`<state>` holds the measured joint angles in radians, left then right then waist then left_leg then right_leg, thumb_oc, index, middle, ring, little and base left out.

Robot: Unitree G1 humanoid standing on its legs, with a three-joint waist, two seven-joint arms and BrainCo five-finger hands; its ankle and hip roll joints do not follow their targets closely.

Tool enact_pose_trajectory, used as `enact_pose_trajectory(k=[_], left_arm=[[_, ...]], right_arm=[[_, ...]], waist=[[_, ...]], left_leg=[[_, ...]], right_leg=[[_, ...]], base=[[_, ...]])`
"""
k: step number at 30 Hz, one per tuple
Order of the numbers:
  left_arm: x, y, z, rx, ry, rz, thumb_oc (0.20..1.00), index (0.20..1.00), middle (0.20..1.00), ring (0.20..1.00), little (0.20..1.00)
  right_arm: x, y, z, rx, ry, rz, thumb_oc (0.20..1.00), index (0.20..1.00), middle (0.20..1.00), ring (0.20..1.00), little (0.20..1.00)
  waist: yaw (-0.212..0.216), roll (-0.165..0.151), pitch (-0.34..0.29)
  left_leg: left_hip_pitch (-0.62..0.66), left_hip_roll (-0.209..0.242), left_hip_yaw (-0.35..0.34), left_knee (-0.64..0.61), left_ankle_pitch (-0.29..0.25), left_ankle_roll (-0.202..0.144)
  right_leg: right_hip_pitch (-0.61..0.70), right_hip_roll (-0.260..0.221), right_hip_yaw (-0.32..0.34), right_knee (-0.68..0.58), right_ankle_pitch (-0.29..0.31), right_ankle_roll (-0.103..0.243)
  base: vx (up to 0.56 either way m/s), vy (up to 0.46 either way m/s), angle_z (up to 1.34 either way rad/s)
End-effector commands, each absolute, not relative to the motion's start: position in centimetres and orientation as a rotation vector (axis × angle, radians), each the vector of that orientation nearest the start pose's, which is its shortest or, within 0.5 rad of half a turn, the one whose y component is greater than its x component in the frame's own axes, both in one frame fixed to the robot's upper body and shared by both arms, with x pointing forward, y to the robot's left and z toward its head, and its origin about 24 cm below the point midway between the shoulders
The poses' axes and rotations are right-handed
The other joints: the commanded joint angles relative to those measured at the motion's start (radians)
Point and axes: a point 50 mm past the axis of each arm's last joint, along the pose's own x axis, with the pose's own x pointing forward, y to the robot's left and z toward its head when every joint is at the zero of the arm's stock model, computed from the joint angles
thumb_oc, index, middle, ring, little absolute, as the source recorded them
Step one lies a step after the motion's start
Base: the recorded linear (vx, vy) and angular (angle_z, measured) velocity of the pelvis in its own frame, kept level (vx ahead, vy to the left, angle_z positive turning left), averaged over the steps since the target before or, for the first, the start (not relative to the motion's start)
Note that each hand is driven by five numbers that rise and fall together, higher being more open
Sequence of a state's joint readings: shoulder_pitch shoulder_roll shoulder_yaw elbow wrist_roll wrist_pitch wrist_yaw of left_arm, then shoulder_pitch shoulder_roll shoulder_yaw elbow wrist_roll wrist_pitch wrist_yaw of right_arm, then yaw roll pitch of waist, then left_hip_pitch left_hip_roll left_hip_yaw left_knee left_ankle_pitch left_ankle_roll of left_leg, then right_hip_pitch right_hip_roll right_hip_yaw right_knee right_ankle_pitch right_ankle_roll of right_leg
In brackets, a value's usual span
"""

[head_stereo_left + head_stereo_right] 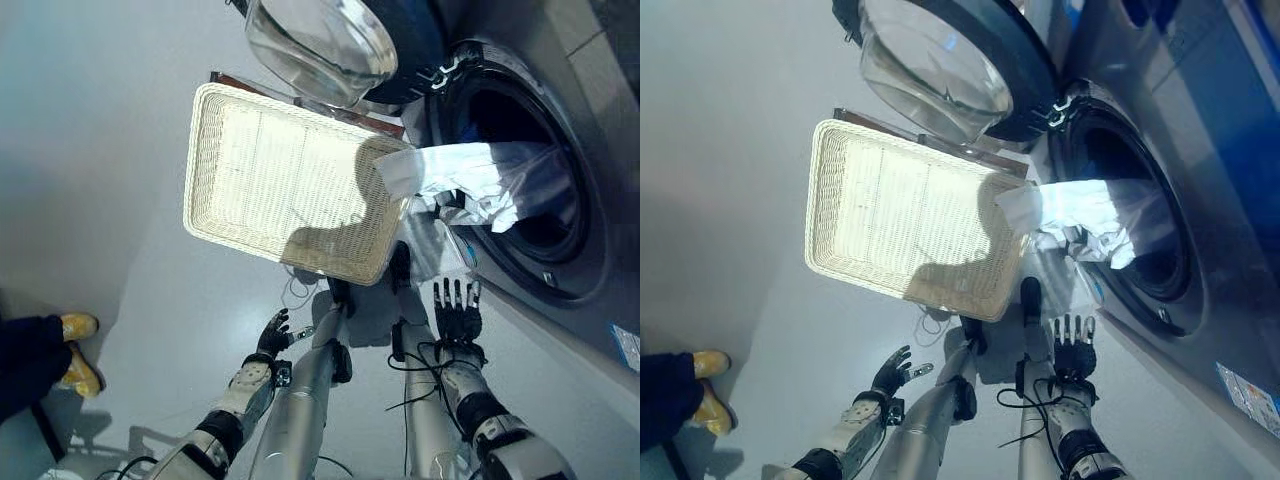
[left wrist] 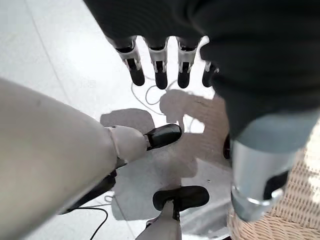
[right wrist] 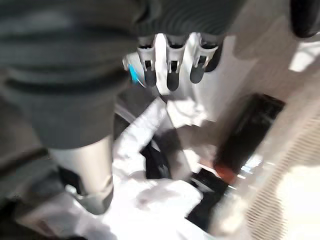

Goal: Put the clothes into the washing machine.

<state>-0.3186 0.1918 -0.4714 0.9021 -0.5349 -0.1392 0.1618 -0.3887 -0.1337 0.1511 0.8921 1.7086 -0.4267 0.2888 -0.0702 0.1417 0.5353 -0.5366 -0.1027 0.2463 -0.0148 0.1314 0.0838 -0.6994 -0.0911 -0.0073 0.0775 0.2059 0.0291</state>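
White garment (image 1: pixel 470 180) lay draped over the lower lip of the washing machine (image 1: pixel 1200 230) opening, part inside the drum, part hanging out over the rim toward the wicker basket (image 1: pixel 250 170). Basket sat on a wooden stand just beside the machine, no clothes left in it, one corner near the hanging cloth. Glass door (image 1: pixel 320 45) stood swung open above the basket. Right hand (image 1: pixel 456 312) hovered below the opening w/ fingers straight and spread, holding nothing, apart from the cloth; right wrist view showed the fingertips (image 3: pixel 172 80) extended above the white fabric. Left hand (image 1: pixel 272 335) hung well above the floor, fingers relaxed and lightly spread, also empty. A person's dark sleeve or trouser leg and yellow shoes (image 1: pixel 78 350) sat at the far left, well apart. Judged: task nearly done but not finished. Main risk: cloth slipping back out onto the floor, since so much of it hung outside the rim. If the door were shut now it'd likely trap fabric in the seal. A push w/ open fingers might snag or only bunch the cloth at the lip.
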Motion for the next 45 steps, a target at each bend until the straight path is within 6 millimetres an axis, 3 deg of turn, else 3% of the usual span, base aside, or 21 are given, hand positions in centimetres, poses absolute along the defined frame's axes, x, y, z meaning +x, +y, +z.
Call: enact_pose_trajectory(k=[1, 2, 3, 6, 11, 12, 17, 21, 29, 32, 36, 43, 45], left_arm=[[25.1, 14.2, -8.5, -0.036, 0.589, 0.021, 1.000, 1.000, 1.000, 1.000, 1.000], [25.1, 14.2, -8.5, -0.036, 0.589, 0.021, 1.000, 1.000, 1.000, 1.000, 1.000], [25.2, 14.0, -8.5, -0.044, 0.593, 0.022, 1.000, 1.000, 1.000, 1.000, 1.000], [25.4, 14.0, -8.4, -0.039, 0.597, 0.019, 1.000, 1.000, 1.000, 1.000, 1.000], [25.7, 14.1, -8.2, -0.017, 0.600, 0.010, 1.000, 1.000, 1.000, 1.000, 1.000], [26.1, 14.0, -8.0, -0.005, 0.596, 0.002, 1.000, 1.000, 1.000, 1.000, 1.000], [26.4, 13.6, -7.8, -0.002, 0.589, -0.017, 1.000, 1.000, 1.000, 1.000, 1.000], [26.7, 13.0, -7.5, 0.005, 0.572, -0.029, 1.000, 1.000, 1.000, 1.000, 1.000], [27.4, 13.1, -6.5, 0.014, 0.517, -0.028, 1.000, 1.000, 1.000, 1.000, 1.000], [27.4, 12.9, -6.2, 0.018, 0.495, -0.029, 1.000, 1.000, 1.000, 1.000, 1.000], [27.3, 12.9, -6.0, 0.032, 0.474, -0.032, 1.000, 1.000, 1.000, 1.000, 1.000], [27.6, 13.0, -5.2, 0.038, 0.440, -0.028, 1.000, 1.000, 1.000, 1.000, 1.000], [27.6, 13.1, -4.9, 0.038, 0.432, -0.029, 1.000, 1.000, 1.000, 1.000, 1.000]], right_arm=[[30.2, -18.5, -1.9, 1.126, -0.012, -0.277, 1.000, 1.000, 1.000, 1.000, 1.000], [30.2, -18.5, -1.9, 1.126, -0.012, -0.277, 1.000, 1.000, 1.000, 1.000, 1.000], [30.4, -18.4, -2.2, 0.878, 0.117, -0.295, 1.000, 1.000, 1.000, 1.000, 1.000], [30.6, -18.5, -2.6, 0.703, 0.222, -0.307, 1.000, 1.000, 1.000, 1.000, 1.000], [31.2, -18.9, -2.7, 0.658, 0.274, -0.270, 1.000, 1.000, 1.000, 1.000, 1.000], [31.9, -19.6, -2.3, 0.740, 0.275, -0.268, 1.000, 1.000, 1.000, 1.000, 1.000], [33.3, -22.1, -0.5, 0.790, 0.239, -0.375, 1.000, 1.000, 1.000, 1.000, 1.000], [34.4, -25.3, 1.7, 1.089, 0.141, -0.576, 1.000, 1.000, 1.000, 1.000, 1.000], [36.2, -27.2, 5.8, 1.317, -0.035, -0.625, 1.000, 1.000, 1.000, 1.000, 1.000], [36.3, -27.8, 6.2, 1.456, -0.071, -0.676, 1.000, 1.000, 1.000, 1.000, 1.000], [35.9, -28.9, 6.3, 1.469, -0.084, -0.744, 1.000, 1.000, 1.000, 1.000, 1.000], [36.5, -30.5, 9.5, 1.407, -0.220, -0.717, 1.000, 1.000, 1.000, 1.000, 1.000], [36.8, -31.0, 11.2, 1.347, -0.322, -0.653, 1.000, 1.000, 1.000, 1.000, 1.000]], waist=[[-0.011, 0.060, -0.015], [-0.011, 0.060, -0.015], [-0.009, 0.062, -0.015], [-0.001, 0.063, -0.015], [0.022, 0.066, -0.015], [0.038, 0.077, -0.015], [0.054, 0.099, -0.015], [0.080, 0.120, -0.015], [0.110, 0.132, -0.015], [0.120, 0.134, -0.015], [0.131, 0.135, -0.015], [0.140, 0.141, -0.015], [0.143, 0.145, -0.015]], left_leg=[[-0.049, 0.004, -0.090, 0.050, 0.004, -0.099], [-0.049, 0.004, -0.090, 0.050, 0.004, -0.099], [-0.054, 0.005, -0.092, 0.050, 0.008, -0.101], [-0.059, 0.008, -0.093, 0.051, 0.011, -0.102], [-0.077, 0.009, -0.110, 0.061, 0.015, -0.105], [-0.099, 0.008, -0.123, 0.077, 0.018, -0.106], [-0.128, 0.006, -0.133, 0.104, 0.017, -0.111], [-0.201, 0.008, -0.151, 0.153, 0.009, -0.110], [-0.314, 0.032, -0.179, 0.163, 0.033, -0.117], [-0.359, 0.038, -0.189, 0.180, 0.031, -0.118], [-0.405, 0.041, -0.199, 0.201, 0.028, -0.114], [-0.455, 0.053, -0.198, 0.204, 0.031, -0.120], [-0.460, 0.056, -0.197, 0.196, 0.033, -0.123]], right_leg=[[0.021, 0.033, -0.041, 0.067, -0.088, 0.041], [0.021, 0.033, -0.041, 0.067, -0.088, 0.041], [0.020, 0.031, -0.044, 0.067, -0.089, 0.040], [0.017, 0.029, -0.051, 0.069, -0.089, 0.039], [0.007, 0.027, -0.070, 0.087, -0.101, 0.038], [-0.014, 0.025, -0.081, 0.119, -0.117, 0.036], [-0.045, 0.020, -0.093, 0.166, -0.141, 0.033], [-0.119, 0.027, -0.100, 0.253, -0.181, 0.023], [-0.249, 0.061, -0.097, 0.339, -0.207, 0.012], [-0.296, 0.066, -0.099, 0.375, -0.219, 0.009], [-0.339, 0.062, -0.104, 0.403, -0.224, 0.007], [-0.389, 0.055, -0.105, 0.414, -0.222, 0.009], [-0.396, 0.053, -0.105, 0.409, -0.219, 0.013]], base=[[0.00, 0.000, 0.00], [0.00, 0.000, 0.00], [0.00, 0.000, 0.00], [0.00, 0.000, 0.00], [0.01, -0.060, 0.02], [0.01, -0.091, 0.12], [0.02, -0.051, 0.16], [0.07, -0.137, 0.25], [0.05, -0.126, 0.25], [0.04, -0.096, 0.10], [0.04, -0.087, 0.08], [0.01, -0.020, 0.04], [0.00, 0.000, 0.00]])
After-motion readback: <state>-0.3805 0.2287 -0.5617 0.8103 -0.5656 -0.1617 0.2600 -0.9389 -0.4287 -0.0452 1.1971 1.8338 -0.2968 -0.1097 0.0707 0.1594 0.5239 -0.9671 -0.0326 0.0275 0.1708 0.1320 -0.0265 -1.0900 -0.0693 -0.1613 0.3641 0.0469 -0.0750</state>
